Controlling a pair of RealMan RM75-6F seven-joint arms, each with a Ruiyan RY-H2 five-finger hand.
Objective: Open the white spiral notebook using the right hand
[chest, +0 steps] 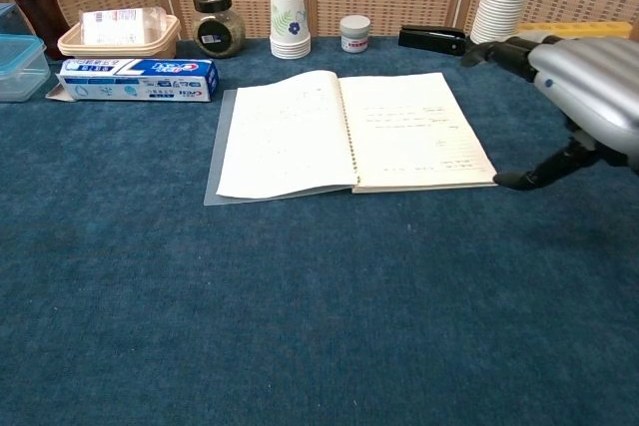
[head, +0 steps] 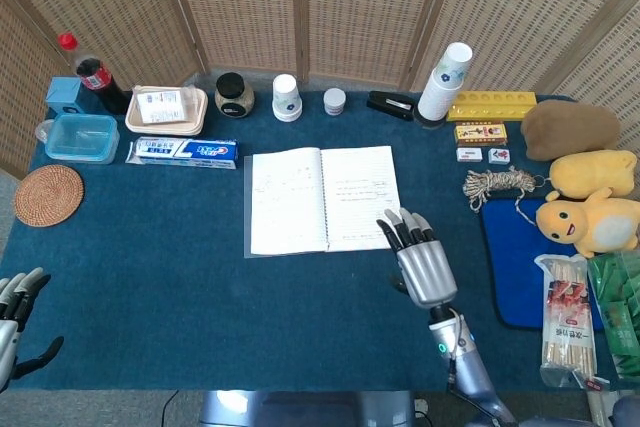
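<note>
At the lower left edge of the dark blue cloth-covered table point(head: 150, 277), the silver left hand point(head: 14, 319) shows only in part, its fingers apart and holding nothing. Mid-table, the white spiral notebook point(head: 322, 199) lies open and flat, its left page over a clear cover and its lined right page bearing faint writing, with the blue-and-white cling film box point(head: 183, 152) just to its upper left and the white paper cup stack point(head: 287, 97) beyond its top edge. To the right, the silver right hand point(head: 420, 259) sits just off the notebook's lower right corner, fingers spread and empty, the thumb tip near the page corner in the chest view, though contact cannot be told.
</note>
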